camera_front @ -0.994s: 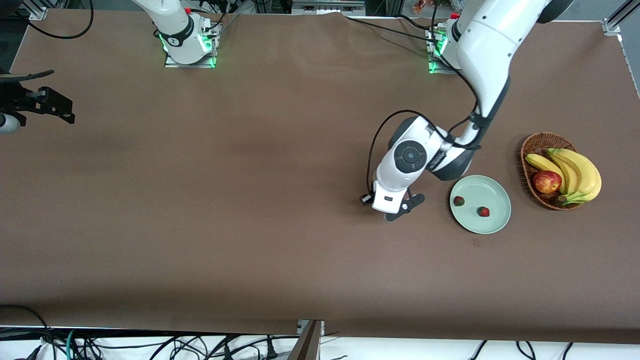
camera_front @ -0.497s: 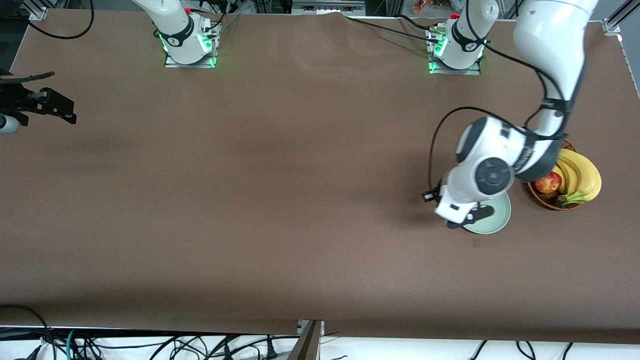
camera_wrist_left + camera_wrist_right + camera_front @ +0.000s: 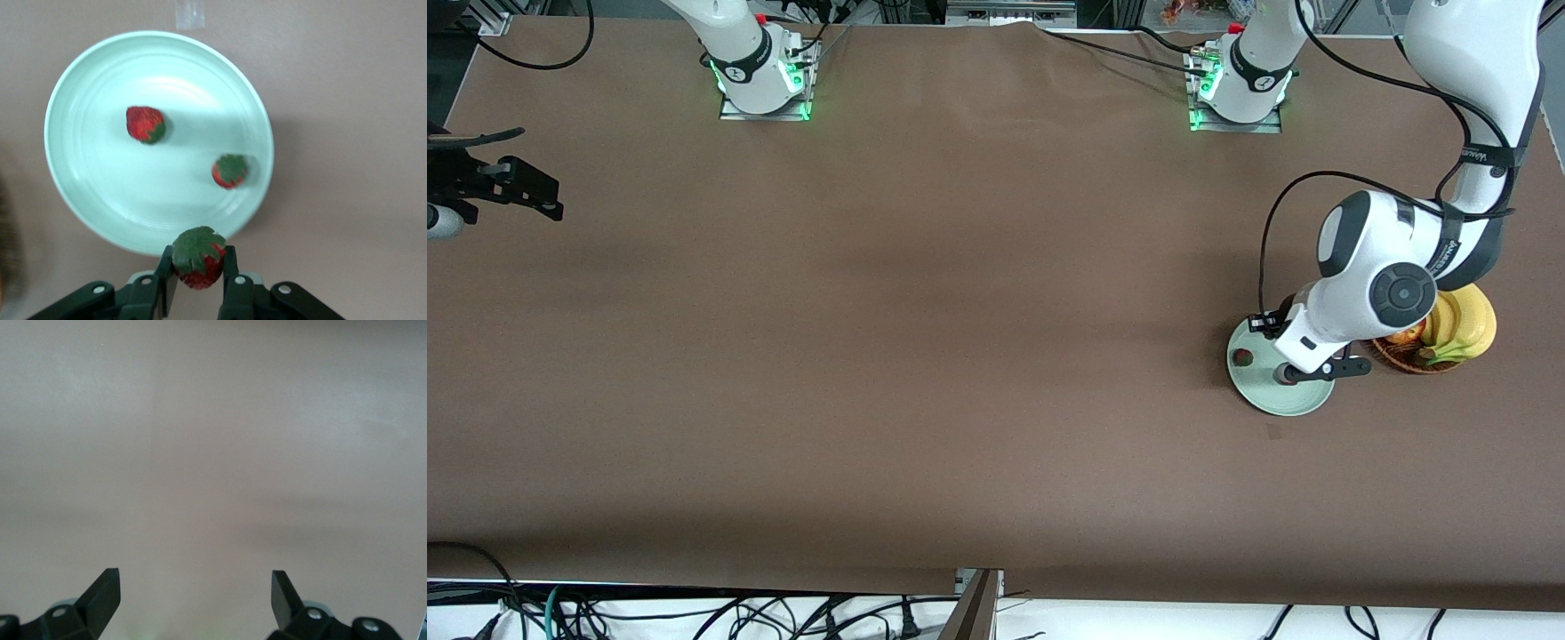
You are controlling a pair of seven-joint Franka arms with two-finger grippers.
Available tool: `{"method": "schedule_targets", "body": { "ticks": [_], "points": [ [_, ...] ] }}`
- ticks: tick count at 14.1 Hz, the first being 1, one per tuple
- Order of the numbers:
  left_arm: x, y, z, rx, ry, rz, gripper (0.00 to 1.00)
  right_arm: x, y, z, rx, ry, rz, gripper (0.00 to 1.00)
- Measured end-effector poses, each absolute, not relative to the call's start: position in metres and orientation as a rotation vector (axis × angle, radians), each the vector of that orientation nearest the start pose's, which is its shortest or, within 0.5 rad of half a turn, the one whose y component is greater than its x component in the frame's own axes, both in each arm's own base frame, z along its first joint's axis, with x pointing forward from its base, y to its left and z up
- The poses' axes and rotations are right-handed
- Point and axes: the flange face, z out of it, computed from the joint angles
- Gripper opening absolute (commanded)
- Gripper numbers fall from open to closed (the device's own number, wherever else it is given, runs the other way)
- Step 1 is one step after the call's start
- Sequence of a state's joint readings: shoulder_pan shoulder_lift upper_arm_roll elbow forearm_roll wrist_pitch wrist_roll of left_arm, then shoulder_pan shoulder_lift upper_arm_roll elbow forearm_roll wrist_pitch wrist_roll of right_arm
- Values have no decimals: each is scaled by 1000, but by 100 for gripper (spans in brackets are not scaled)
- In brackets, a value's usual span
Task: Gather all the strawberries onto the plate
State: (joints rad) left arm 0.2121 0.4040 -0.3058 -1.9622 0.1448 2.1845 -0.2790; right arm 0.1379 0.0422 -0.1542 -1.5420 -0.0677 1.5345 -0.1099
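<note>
Two strawberries [image 3: 145,125] [image 3: 230,171] are seen lying apart inside the plate [image 3: 73,193], which sits on the tabletop [image 3: 925,338] toward the left arm's end, just beside the wicker basket [image 3: 1396,354] of bananas [image 3: 1463,324]. A third strawberry [image 3: 197,257] is pinched between the closed fingers of the left hand [image 3: 198,280], held over the plate's rim. The right hand [image 3: 195,593] is spread wide, nothing gripped, waiting over bare tabletop at the right arm's end.

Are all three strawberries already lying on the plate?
No: two strawberries lie on the plate; the third strawberry is in the left gripper.
</note>
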Motion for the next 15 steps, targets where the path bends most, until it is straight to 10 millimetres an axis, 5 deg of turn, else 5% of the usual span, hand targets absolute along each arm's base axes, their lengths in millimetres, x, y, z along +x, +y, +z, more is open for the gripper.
{"method": "schedule_targets", "body": {
  "ticks": [4,5,6,11,15],
  "points": [
    [558,-7,210,-3165,-71,122,12,563,-15,611,-3208,-149,88,100],
    [557,0,209,-3167,-58,121,36,564,-15,611,-3208,-149,89,100],
    [557,3,209,-3168,-55,119,99,564,-15,611,-3208,-149,89,100],
    [566,-8,226,-3171,-16,70,100,564,-15,611,-3208,-149,88,100],
    [598,-7,291,-3153,-54,130,100,564,-15,611,-3208,-149,89,100]
  ]
}}
